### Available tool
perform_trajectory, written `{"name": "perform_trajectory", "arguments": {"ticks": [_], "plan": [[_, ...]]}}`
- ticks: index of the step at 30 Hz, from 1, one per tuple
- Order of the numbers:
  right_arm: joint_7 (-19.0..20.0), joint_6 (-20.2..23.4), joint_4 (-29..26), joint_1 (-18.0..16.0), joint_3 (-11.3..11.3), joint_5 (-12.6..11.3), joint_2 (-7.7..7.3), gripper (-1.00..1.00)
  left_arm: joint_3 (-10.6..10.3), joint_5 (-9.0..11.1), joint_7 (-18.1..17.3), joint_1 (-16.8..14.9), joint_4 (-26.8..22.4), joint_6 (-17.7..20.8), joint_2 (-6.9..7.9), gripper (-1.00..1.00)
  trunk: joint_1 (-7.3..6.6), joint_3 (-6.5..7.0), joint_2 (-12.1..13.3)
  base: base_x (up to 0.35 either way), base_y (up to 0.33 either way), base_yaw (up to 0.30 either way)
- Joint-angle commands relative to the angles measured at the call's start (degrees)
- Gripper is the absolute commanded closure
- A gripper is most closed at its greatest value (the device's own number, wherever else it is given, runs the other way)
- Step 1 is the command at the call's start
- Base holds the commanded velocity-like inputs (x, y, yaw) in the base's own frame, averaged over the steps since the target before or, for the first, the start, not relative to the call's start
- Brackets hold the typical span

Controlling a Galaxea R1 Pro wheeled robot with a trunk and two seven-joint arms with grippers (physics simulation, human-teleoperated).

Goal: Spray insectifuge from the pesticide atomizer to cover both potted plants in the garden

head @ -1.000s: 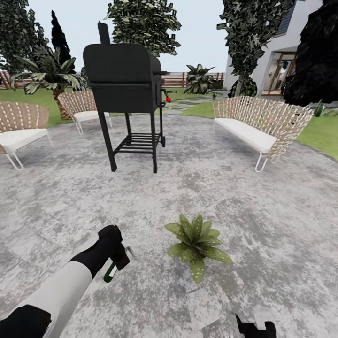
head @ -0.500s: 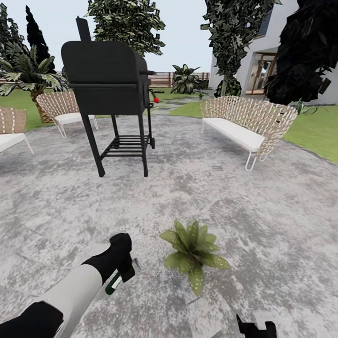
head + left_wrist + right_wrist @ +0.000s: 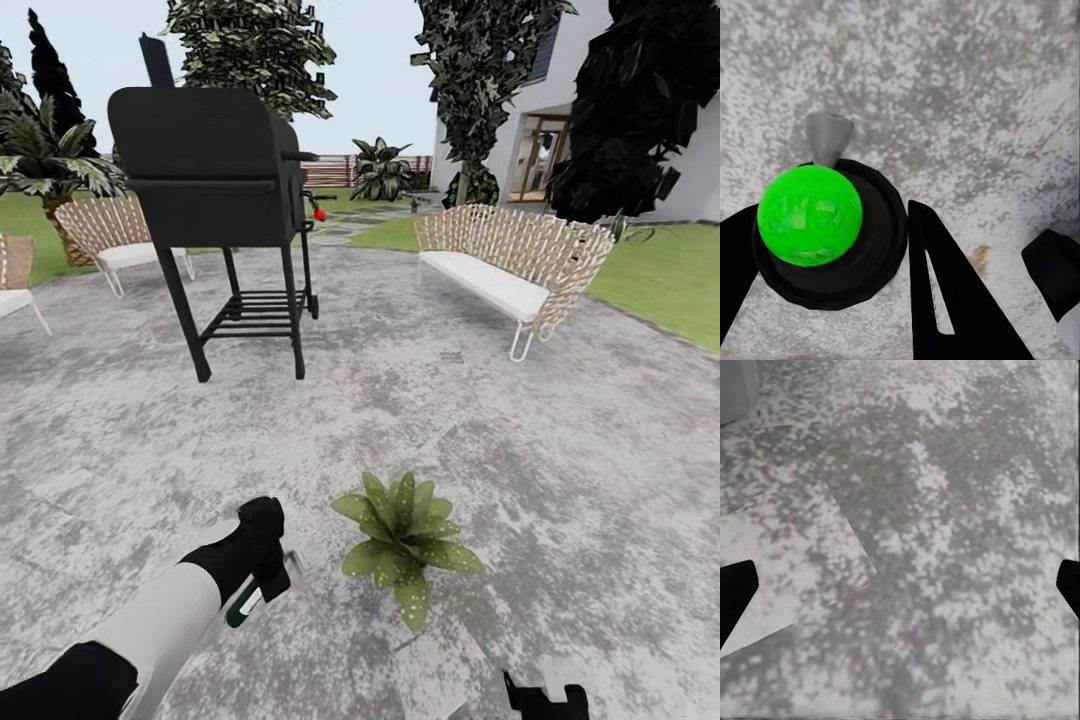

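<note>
At lower left, the left gripper (image 3: 262, 578) pinched the atomizer (image 3: 243, 601) beside the plant (image 3: 402, 535), lower centre. The right gripper (image 3: 900, 585) was spread.

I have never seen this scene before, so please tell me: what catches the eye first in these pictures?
First is the tall black grill standing on the grey patio, with wicker benches around it. Nearer, a low potted plant with speckled leaves sits on the paving. Just left of it, the left gripper holds the pesticide atomizer; the left wrist view shows its bright green top.
</note>
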Motion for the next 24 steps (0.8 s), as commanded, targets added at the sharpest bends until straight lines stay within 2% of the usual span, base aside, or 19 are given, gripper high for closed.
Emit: {"name": "perform_trajectory", "arguments": {"ticks": [1,6,10,12,13,14,15,18,24], "plan": [[0.2,-0.2,0.1,-0.1,-0.5,0.5,0.04,-1.00,0.0,-0.4,-0.5,-0.2,-0.1,0.3,0.05,1.00,-0.01,-0.02,0.0,0.000,0.000,-0.278],[0.2,-0.2,0.1,-0.1,-0.5,0.5,0.10,-1.00,-0.1,-0.6,-0.7,-0.5,-0.1,3.3,0.17,1.00,-0.01,0.07,0.0,0.000,0.000,-0.282],[0.3,-0.2,0.1,-0.1,-0.4,0.5,0.10,-1.00,0.0,-0.6,-0.9,-0.5,-0.1,3.7,0.34,1.00,-0.01,0.07,0.0,0.000,0.000,-0.279],[0.2,-0.2,0.1,-0.1,-0.5,0.5,0.10,-1.00,0.0,-0.6,-3.7,-0.7,-0.1,3.7,0.43,1.00,-0.01,0.07,0.0,0.000,0.000,-0.116],[0.2,-0.2,0.1,-0.1,-0.5,0.5,0.10,-1.00,0.0,-1.5,-6.9,-0.6,-0.1,3.7,0.56,1.00,-0.01,0.07,0.0,0.000,0.000,-0.013],[0.2,-0.2,0.1,-0.1,-0.4,0.5,0.10,-1.00,0.0,-6.4,-7.7,-0.2,-0.1,3.8,0.35,1.00,-0.01,0.07,0.0,0.000,0.000,-0.002],[0.2,-0.2,0.1,-0.1,-0.4,0.5,0.10,-1.00,0.0,-7.7,-7.8,-0.1,-0.1,3.8,0.27,1.00,-0.01,0.07,0.0,0.000,0.000,-0.001],[0.2,-0.2,0.2,-0.1,-0.4,0.5,0.10,-1.00,0.2,-8.8,-8.0,-0.1,-0.2,3.8,0.07,1.00,-0.01,0.07,0.0,0.074,0.029,0.000],[0.2,-0.2,0.2,-0.1,-0.4,0.5,0.10,-1.00,0.3,-9.2,-8.0,0.1,-0.6,3.8,-0.08,1.00,-0.01,0.07,0.0,0.158,0.140,0.000]]}}
